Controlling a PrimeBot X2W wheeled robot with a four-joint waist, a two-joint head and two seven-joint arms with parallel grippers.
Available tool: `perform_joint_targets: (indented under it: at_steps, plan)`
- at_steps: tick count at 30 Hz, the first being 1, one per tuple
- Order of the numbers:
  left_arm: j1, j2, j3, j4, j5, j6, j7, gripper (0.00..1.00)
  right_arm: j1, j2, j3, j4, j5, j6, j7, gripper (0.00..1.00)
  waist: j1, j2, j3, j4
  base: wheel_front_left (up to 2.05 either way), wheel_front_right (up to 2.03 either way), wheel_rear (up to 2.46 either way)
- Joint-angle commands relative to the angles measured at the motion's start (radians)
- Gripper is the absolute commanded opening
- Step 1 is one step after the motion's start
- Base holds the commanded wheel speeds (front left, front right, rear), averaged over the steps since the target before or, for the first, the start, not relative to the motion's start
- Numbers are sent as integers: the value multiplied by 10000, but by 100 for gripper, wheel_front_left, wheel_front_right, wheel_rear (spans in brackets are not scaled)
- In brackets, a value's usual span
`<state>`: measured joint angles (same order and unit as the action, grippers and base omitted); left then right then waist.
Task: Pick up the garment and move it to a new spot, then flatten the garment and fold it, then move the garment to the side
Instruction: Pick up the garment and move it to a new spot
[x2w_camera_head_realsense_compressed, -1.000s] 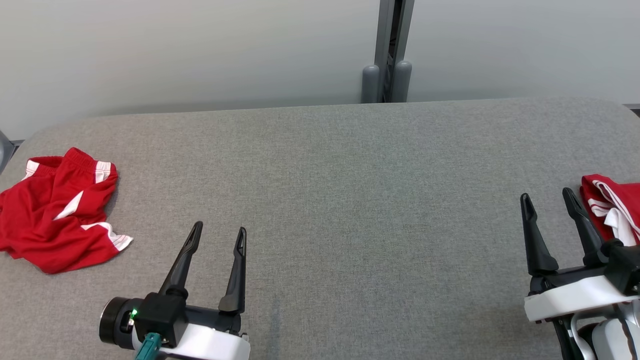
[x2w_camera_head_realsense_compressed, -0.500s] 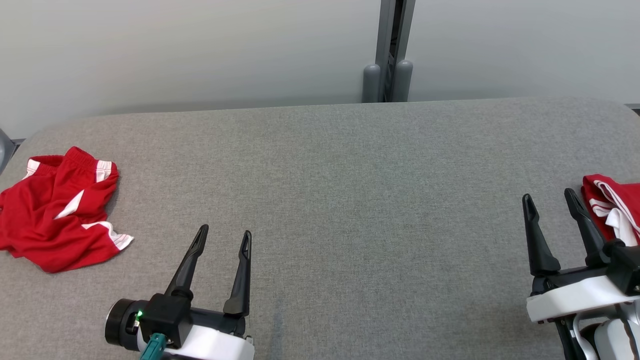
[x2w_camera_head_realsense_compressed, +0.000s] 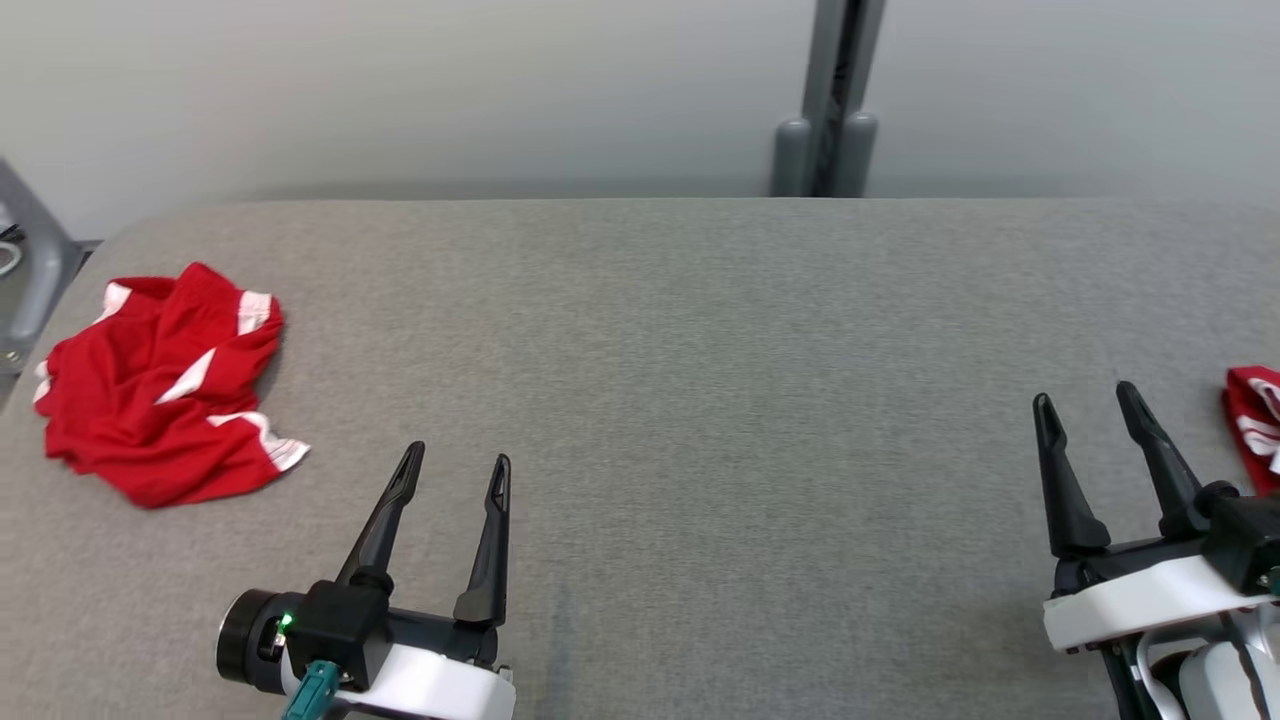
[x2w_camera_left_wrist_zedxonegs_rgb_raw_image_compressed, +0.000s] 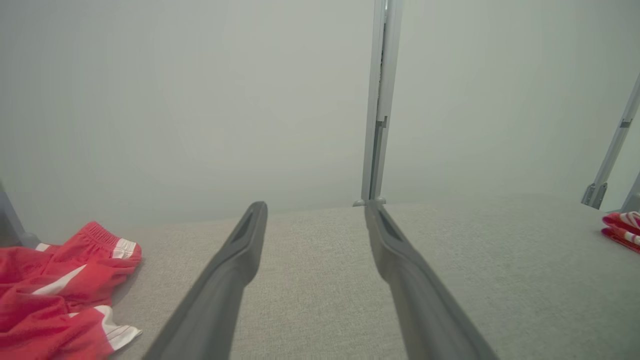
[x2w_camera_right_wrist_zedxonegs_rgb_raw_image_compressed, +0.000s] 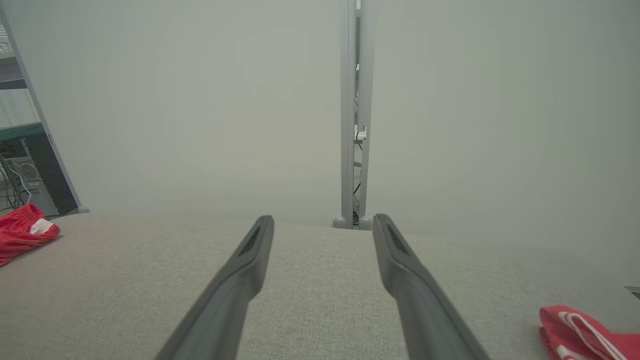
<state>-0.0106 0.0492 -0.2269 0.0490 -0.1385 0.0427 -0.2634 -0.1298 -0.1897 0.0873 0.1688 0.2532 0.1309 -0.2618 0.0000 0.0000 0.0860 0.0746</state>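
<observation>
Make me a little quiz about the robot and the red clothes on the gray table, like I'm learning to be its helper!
1. True or false: the left gripper is holding the crumpled red shorts.
2. Which gripper is nearer the red cloth at the right edge of the table? A: the left gripper. B: the right gripper.
3. Fill in the blank: both grippers have their fingers ____ (open or shut).

Key: 1 false, the shorts lie apart from it on the table; 2 B; 3 open.
</observation>
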Motion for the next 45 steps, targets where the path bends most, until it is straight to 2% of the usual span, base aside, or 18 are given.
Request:
perform_joint_targets:
  at_steps: [1, 17, 24, 30, 45]
  plan:
    - [-166, 34, 7, -23, -49, 38, -1, 100, 127, -54, 57, -29, 92, -2, -53, 100, 0, 0, 33, 307, 0, 0, 0]
    - [363, 29, 236, -28, 175, -146, -3, 100, 194, 15, 878, 236, 266, 0, -53, 100, 0, 0, -305, 3064, 0, 0, 0]
    - [695, 32, 437, -79, 333, -172, -1, 100, 275, 201, 1124, 343, 356, 0, -55, 100, 0, 0, -616, 3846, 0, 0, 0]
    - [862, 33, 490, -38, 339, -251, -1, 100, 301, 280, 1288, 448, 352, 0, -53, 100, 0, 0, -760, 4152, 0, 0, 0]
    - [897, 30, 596, -211, 183, -83, -1, 100, -25, 175, 1523, 604, 623, 0, -53, 100, 0, 0, -698, 4220, 0, 0, 0]
